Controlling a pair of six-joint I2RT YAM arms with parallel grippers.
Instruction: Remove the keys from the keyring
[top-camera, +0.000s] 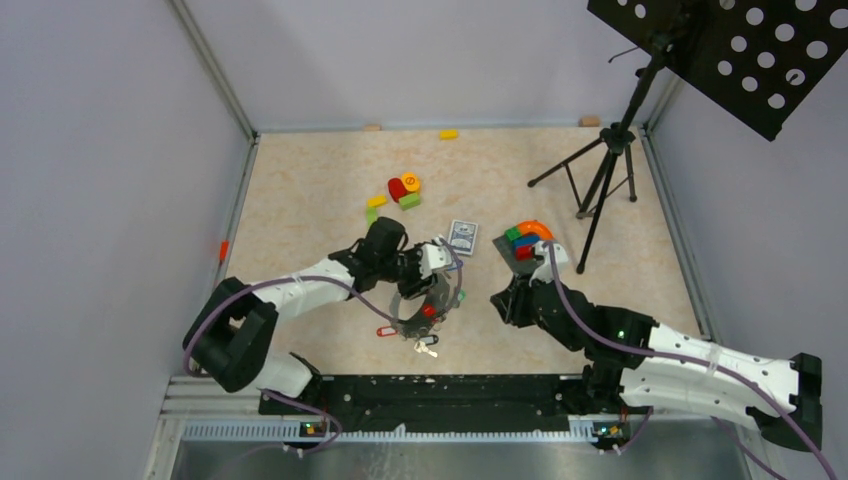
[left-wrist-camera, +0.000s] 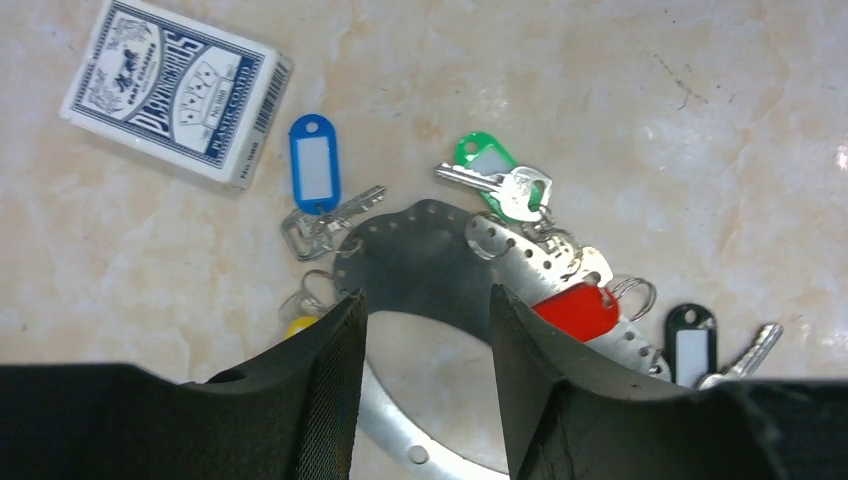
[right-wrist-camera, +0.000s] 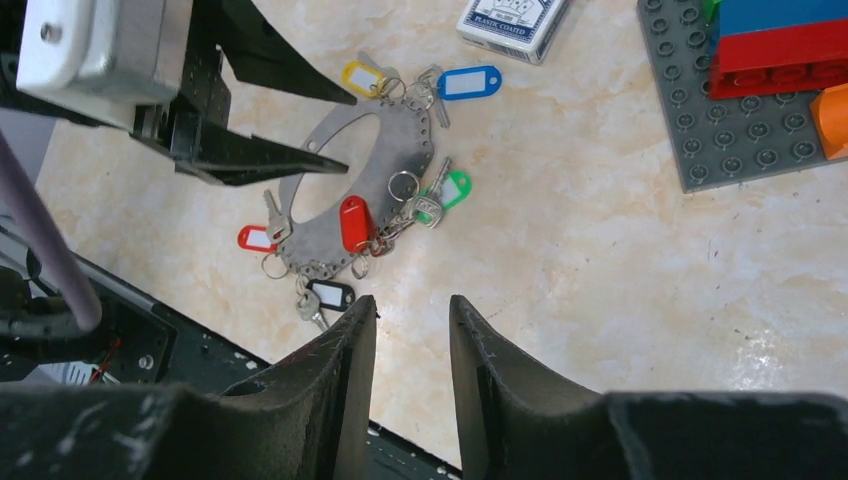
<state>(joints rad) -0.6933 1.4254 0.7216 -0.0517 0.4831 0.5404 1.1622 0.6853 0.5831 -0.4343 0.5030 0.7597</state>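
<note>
The marbled tabletop (top-camera: 300, 200) carries everything. At its far right stands a black tripod stand (top-camera: 603, 180), whose perforated top is cut off by the overhead frame. The grey block plate (right-wrist-camera: 720, 140) with its coloured blocks runs off the edge of the right wrist view. The playing-card box (left-wrist-camera: 175, 85) is whole in the left wrist view but clipped at the top of the right wrist view.

The keyring (right-wrist-camera: 402, 140) lies near the middle of the tabletop, just nearer than the box. From overhead the left gripper (left-wrist-camera: 425, 297) covers part of it. Its jaws stand apart over the band, and whether they touch the metal cannot be told. The right gripper (right-wrist-camera: 412, 300) hangs to the ring's right, jaws parted with nothing between them.

The keys (left-wrist-camera: 515, 190) sit around the band. Only the right wrist view shows every tag: yellow tag (right-wrist-camera: 362, 78), blue tag (right-wrist-camera: 468, 82), green tag (right-wrist-camera: 455, 188), large red tag (right-wrist-camera: 353, 222), small red tag (right-wrist-camera: 255, 238) and black tag (right-wrist-camera: 330, 294). In the left wrist view a finger (left-wrist-camera: 320, 400) hides nearly all the yellow tag, and the small red tag is out of frame.
</note>
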